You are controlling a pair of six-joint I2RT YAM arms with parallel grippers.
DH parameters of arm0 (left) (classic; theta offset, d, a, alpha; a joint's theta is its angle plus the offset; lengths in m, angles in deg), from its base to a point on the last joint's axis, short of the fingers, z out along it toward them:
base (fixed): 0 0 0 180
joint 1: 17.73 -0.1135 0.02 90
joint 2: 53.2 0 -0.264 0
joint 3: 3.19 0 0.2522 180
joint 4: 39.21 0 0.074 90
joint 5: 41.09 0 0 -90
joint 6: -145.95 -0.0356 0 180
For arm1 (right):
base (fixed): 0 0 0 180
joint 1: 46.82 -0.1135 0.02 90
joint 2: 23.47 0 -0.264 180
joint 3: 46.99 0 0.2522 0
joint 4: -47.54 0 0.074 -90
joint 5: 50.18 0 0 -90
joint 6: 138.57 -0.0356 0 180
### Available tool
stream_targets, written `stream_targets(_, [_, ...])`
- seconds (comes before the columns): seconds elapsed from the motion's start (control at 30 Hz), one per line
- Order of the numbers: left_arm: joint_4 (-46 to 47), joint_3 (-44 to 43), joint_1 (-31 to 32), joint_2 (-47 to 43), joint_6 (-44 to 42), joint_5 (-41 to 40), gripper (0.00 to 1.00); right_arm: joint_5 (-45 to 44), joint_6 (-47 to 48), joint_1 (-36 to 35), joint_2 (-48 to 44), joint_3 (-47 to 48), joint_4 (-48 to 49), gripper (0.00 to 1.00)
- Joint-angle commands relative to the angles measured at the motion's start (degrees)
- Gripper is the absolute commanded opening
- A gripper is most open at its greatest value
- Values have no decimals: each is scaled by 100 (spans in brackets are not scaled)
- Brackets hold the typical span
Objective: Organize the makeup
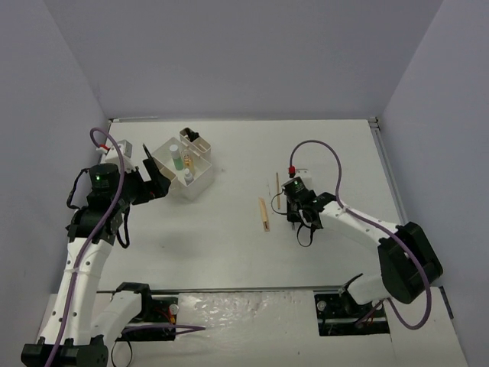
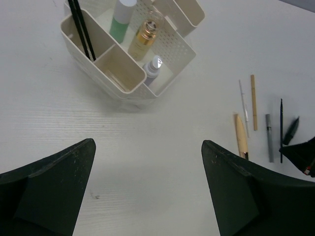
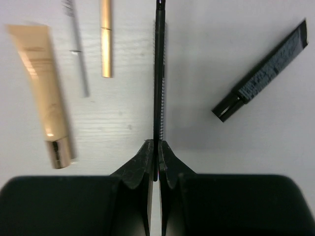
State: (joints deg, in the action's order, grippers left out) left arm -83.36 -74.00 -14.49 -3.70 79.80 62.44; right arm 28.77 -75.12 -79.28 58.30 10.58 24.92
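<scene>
Right wrist camera puts the thin black stick (image 3: 159,73) dead centre. My right claw (image 3: 153,160) is closed hard on its near end, the two tips pinching it with no gap showing, and the stick runs straight away from me. I cannot tell whether it lies on the surface (image 3: 211,137) or sits just off it. Near its right side lies a black tube (image 3: 266,73), slanted across the view. To its left, one after another, lie a gold stick (image 3: 106,39), a thin silver stick (image 3: 78,54) and a tan tube (image 3: 42,83) with its shiny cap toward me. All three run roughly parallel to the stick I hold.

From my left wrist I see the rest of the makeup already housed in the white compartmented box (image 2: 177,49). There, two black sticks (image 2: 81,29) lean in an end compartment. A pale green bottle (image 2: 120,22) stands with a gold bottle (image 2: 141,39) just beside it, and a grey-lilac bottle (image 2: 153,69) stands in the same compartment as them. My left claw (image 2: 147,145) hangs wide open above bare surface near the box, gripping nothing.

From above, the box sits on the left half of the surface. The loose pieces lie right of centre, well apart from it, with my right claw among them.
</scene>
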Motion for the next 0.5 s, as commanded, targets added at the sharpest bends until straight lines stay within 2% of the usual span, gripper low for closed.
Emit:
stream_targets(0.0, [210,-636,24,131,514,1023,87,-787,246,-746,-859,551,276,0])
stream_targets(0.1, [243,-815,135,247,888,1449,89,-789,601,-1440,-1297,628,786,0])
stream_targets(0.2, [440,-880,473,263,1242,1481,93,-632,1024,-2049,-1593,612,1553,0])
stream_targets(0.3, [686,-946,1090,322,1468,1211,95,-472,1370,-2619,-1697,541,2170,0])
stream_targets(0.47, [844,-1049,1860,494,1609,685,95,-82,1627,-3057,-1681,460,3215,0])
